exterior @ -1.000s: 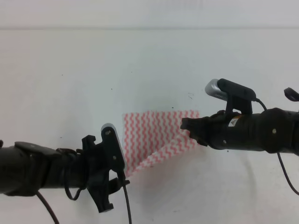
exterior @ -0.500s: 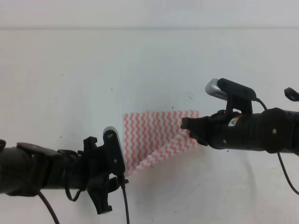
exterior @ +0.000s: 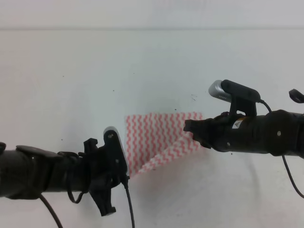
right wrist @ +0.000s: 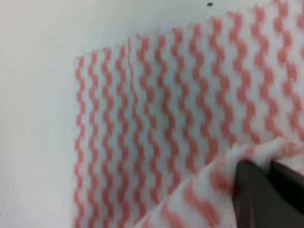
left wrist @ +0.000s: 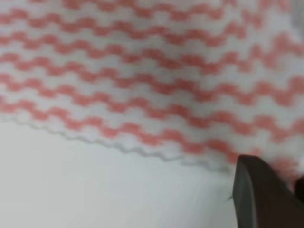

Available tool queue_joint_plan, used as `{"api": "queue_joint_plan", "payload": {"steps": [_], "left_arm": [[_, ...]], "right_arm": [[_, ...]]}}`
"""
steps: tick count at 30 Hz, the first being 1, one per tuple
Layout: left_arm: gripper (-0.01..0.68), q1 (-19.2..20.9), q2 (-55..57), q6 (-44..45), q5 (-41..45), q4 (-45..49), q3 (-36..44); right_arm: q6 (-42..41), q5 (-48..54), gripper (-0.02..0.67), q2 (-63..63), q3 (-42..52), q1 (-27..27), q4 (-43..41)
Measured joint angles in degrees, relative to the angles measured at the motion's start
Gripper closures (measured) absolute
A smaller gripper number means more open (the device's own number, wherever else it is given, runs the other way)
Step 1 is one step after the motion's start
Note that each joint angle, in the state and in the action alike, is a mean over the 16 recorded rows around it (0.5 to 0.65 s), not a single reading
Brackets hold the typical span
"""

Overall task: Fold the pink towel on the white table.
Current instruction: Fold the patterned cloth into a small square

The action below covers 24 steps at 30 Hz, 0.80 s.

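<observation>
on the white table [exterior: 71, 71], pink towel [exterior: 152, 133] unmoved, right hand [exterior: 190, 127] still pinching it; left hand [exterior: 124, 176] grip unclear

Pale, plain wall [exterior: 152, 13] behind the far edge, softly and evenly lit, faint shadows below.

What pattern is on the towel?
Pink-red and white wavy zigzag stripes on the towel; the right wrist view shows it sharpest.
</observation>
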Motion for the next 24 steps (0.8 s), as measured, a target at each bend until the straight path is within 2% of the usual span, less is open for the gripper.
{"api": "queue_joint_plan", "payload": {"steps": [11, 24], "left_arm": [[0.673, 0.0, -0.06, -0.14, -1.32, -7.08, -1.32], [0.673, 0.0, 0.39, -1.24, -2.68, -7.79, -4.37]], "right_arm": [[-0.03, -0.49, 0.651, -0.23, -0.01, -0.04, -0.05], [0.0, -1.72, 0.651, -0.04, 0.0, -0.3, -0.01]]}}
